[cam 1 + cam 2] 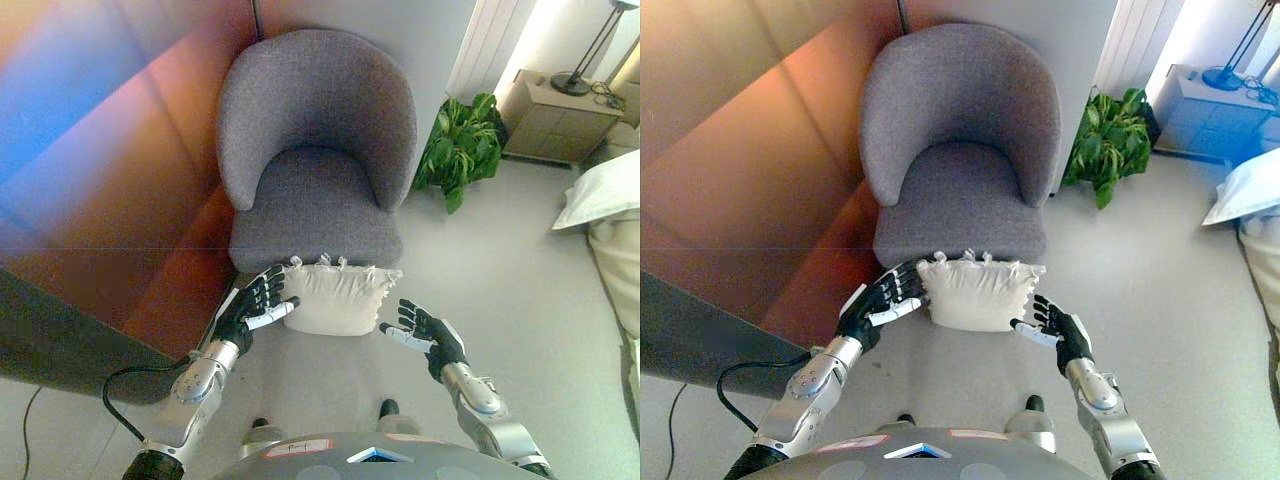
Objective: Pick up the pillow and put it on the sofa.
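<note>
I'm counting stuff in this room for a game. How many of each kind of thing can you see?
Chairs: 1, grey
Pillows: 2, one cream, between the left hand and right hand, one white, at the far right
Plants: 1
Cabinets: 1
Lamps: 1
Total: 6 things

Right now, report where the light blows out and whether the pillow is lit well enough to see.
Left eye view: strongest light sits top right, washing out the wall above the nightstand; the pillow is evenly lit, without glare. Right eye view: the same corner glares around the lamp; the chair seat is dimmer but readable.
</note>
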{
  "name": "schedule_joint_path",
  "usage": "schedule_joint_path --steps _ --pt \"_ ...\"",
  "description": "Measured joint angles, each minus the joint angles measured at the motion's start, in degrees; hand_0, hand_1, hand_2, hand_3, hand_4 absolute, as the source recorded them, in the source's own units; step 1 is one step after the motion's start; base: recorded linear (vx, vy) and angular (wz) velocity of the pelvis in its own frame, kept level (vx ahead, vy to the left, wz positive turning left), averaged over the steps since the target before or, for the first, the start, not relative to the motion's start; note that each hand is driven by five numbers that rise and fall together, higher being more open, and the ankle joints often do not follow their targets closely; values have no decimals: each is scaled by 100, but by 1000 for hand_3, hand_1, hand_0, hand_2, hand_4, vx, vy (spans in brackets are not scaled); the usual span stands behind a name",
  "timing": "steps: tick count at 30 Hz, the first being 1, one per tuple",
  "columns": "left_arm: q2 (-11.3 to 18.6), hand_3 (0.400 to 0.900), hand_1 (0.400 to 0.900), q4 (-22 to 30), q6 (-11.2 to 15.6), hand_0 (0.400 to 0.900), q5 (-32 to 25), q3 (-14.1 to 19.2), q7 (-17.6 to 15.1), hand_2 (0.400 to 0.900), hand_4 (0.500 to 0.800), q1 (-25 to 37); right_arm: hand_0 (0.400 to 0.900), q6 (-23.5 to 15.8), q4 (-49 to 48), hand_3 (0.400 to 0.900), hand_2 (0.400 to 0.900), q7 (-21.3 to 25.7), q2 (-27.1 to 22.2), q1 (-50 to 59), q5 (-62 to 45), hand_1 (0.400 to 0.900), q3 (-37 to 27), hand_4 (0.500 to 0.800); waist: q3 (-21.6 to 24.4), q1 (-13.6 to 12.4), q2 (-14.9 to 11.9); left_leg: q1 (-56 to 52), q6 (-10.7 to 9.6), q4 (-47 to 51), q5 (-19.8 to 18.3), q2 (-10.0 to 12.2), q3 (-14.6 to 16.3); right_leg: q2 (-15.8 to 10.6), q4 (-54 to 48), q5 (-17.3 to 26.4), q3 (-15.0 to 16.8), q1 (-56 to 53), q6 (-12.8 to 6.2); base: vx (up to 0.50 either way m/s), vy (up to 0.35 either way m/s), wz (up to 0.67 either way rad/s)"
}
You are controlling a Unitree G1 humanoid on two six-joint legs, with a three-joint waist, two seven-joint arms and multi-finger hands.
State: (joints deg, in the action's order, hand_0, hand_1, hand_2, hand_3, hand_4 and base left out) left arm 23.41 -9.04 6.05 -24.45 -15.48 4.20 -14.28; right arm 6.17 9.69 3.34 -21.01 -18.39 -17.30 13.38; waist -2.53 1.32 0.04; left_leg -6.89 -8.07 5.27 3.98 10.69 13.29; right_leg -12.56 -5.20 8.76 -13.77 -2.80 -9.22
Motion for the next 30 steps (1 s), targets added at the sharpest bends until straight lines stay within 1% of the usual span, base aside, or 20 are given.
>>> schedule_joint_path --steps 4,5,7,10,12,13,14,15,16,17,18,19,20,21,22,23,26,28,29,30 --pt "-15 900 900 0 1 900 -2 0 -3 900 800 4 900 -1 3 900 900 3 -68 12 -2 900 3 800 -50 1 48 65 110 -142 -10 34 -40 28 30 -12 -41 24 20 -19 -113 1" --pt "-9 900 900 -3 4 900 -7 2 -15 900 800 50 900 -1 33 900 900 5 -85 87 -2 900 13 800 -157 0 17 226 262 -484 -91 74 -21 49 30 -27 -40 38 53 -3 -118 -10" --pt "-26 900 900 -7 7 900 -12 0 -17 900 800 68 900 -2 71 900 900 8 -109 198 -4 900 29 800 -322 -4 7 387 307 -852 -65 152 -43 95 138 -72 -44 112 135 57 -121 -20" --pt "-38 900 900 -63 13 900 -15 -2 0 900 800 43 900 -25 263 900 900 7 -123 466 -11 900 40 800 -654 -90 -216 1001 489 -2108 126 253 -155 19 441 -221 112 281 310 247 16 -31" --pt "-112 900 900 -157 9 900 -15 -36 7 900 800 -59 900 -47 270 900 900 4 -238 467 -11 900 32 800 -699 -193 -285 1013 502 -2288 156 -37 -168 -75 146 -219 245 183 301 342 173 -30" --pt "-157 900 900 -156 11 900 -13 -50 14 900 800 -93 900 -63 232 900 900 -1 -365 453 -8 900 34 800 -651 -223 -93 986 586 -1917 17 0 -94 64 69 -292 237 143 159 392 227 -32" --pt "-275 900 900 -25 50 900 -10 -59 18 900 800 -116 900 -86 84 900 900 -10 -640 413 -4 900 -39 800 -648 -170 514 921 195 -1323 -358 442 -230 471 1310 -548 165 540 218 486 255 -47" --pt "-80 900 900 26 131 900 -9 40 12 900 800 -33 900 -43 223 900 900 5 -435 517 3 900 -34 800 -837 -307 241 745 -97 -1278 -357 365 -178 355 2385 -1340 373 857 400 452 220 -45" --pt "22 900 900 -13 147 900 -8 124 -8 900 800 62 900 -30 218 900 900 -64 -366 417 5 900 37 800 -930 -294 13 688 -126 -1339 -337 276 -235 266 2773 -1681 470 1010 536 556 258 -53" --pt "10 900 900 -90 148 900 -7 125 -13 900 800 62 900 -31 228 900 900 -83 -362 306 7 900 43 800 -914 -286 8 852 -69 -1434 -363 330 -340 359 2624 -1681 457 951 553 519 221 -43" --pt "-19 900 900 -129 150 900 -5 106 -3 900 800 40 900 -48 255 900 900 -87 -370 220 11 900 29 800 -889 -324 56 767 9 -1237 -314 312 -299 438 2305 -1628 476 904 472 539 226 -42" --pt "-137 900 900 -130 166 900 -3 98 -6 900 800 -30 900 -63 304 900 900 -107 -443 240 10 900 19 800 -833 -402 316 820 82 -973 -287 481 -293 710 1910 -1612 467 735 370 503 206 -37" --pt "-151 900 900 -45 240 900 0 123 -11 900 800 -104 900 -102 365 900 900 -171 -449 296 9 900 15 800 -910 -515 423 932 99 -1042 -273 633 -120 792 2862 -1709 425 940 492 566 244 -42" --pt "-36 900 900 64 332 900 0 132 -16 900 800 -185 900 -105 379 900 900 -247 -410 211 9 900 59 800 -908 -529 213 861 77 -1072 -235 559 -29 638 3710 -2075 384 867 473 627 285 -51" --pt "70 900 900 71 411 900 1 134 -12 900 800 -254 900 -149 367 900 900 -296 -354 96 14 900 38 800 -970 -514 -106 849 -154 -1483 -172 486 91 490 3037 -2561 503 212 685 645 308 -51" --pt "-27 900 900 -117 441 900 7 141 -14 900 800 -192 900 -160 470 900 900 -303 -334 191 26 900 -8 800 -1133 -428 -95 1209 -177 -2174 -498 634 -84 615 2324 -2676 736 -346 640 474 240 -35" --pt "-66 900 900 -198 378 900 5 138 -2 900 800 -136 900 -175 560 900 900 -266 -284 314 102 900 -48 800 -1100 -565 -228 1652 -86 -1581 -496 533 -97 564 1520 -2329 1276 -766 432 602 291 -17" --pt "-73 900 900 -198 362 900 5 143 60 900 800 -1 900 -159 542 900 900 -263 -245 277 109 900 -213 800 -1106 -662 -256 1667 174 -1062 -313 241 -127 332 1141 -2246 1261 -1141 259 527 307 8" --pt "-66 900 900 -201 342 900 10 167 95 900 800 5 900 -119 529 900 900 -265 -190 240 105 900 -262 800 -1088 -769 -230 1505 257 -995 25 98 -233 232 1384 -2248 1090 -1088 246 452 330 13" --pt "-22 900 900 -201 325 900 11 222 97 900 800 -11 900 -82 358 900 900 -260 -105 202 103 900 -285 800 -1071 -882 -263 1419 256 -1121 48 35 -145 53 1809 -2227 917 -930 275 441 362 12"
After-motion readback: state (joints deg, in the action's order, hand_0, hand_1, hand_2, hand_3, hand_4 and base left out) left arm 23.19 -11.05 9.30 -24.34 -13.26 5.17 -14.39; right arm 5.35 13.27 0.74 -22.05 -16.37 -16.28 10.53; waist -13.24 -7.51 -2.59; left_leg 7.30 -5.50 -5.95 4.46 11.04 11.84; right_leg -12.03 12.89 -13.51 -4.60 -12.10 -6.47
